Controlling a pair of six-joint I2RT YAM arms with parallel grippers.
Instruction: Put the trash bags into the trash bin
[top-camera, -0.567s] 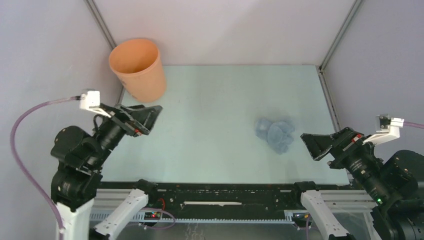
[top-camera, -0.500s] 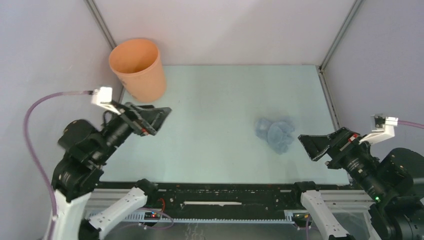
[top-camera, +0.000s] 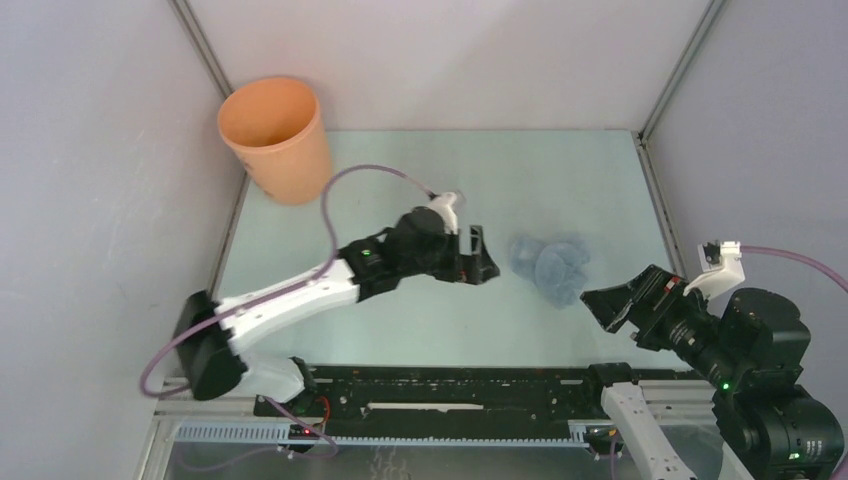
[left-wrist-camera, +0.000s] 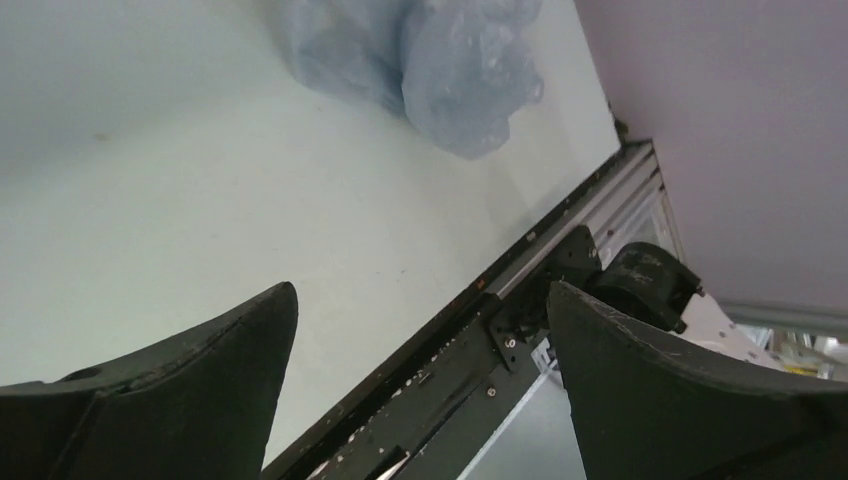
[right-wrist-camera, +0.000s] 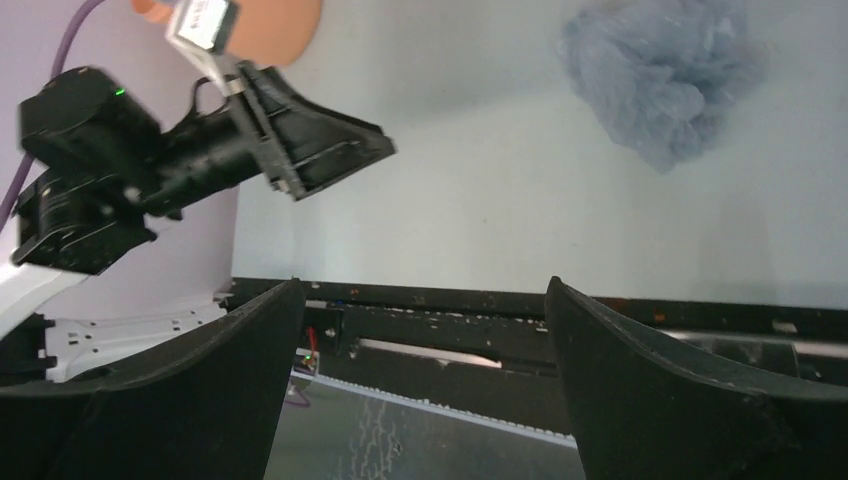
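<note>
We see a pale green table (top-camera: 400, 180) boxed by lilac-grey walls (top-camera: 450, 60), orange trash bin (top-camera: 275, 140) at 11 o'clock, crumpled blue-grey trash bag (top-camera: 550, 265) at 3 o'clock, left tool (top-camera: 484, 256) spread wide just beside it, right tool (top-camera: 608, 308) likewise agape, both empty, black rail (top-camera: 450, 385) at 6 o'clock

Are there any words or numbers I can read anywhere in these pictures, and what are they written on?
None can be read.
The orange trash bin shows a plain side, with no label in view.
The crumpled trash bag has no print.
The black rail in front has only tiny specks, too small to read as letters.
</note>
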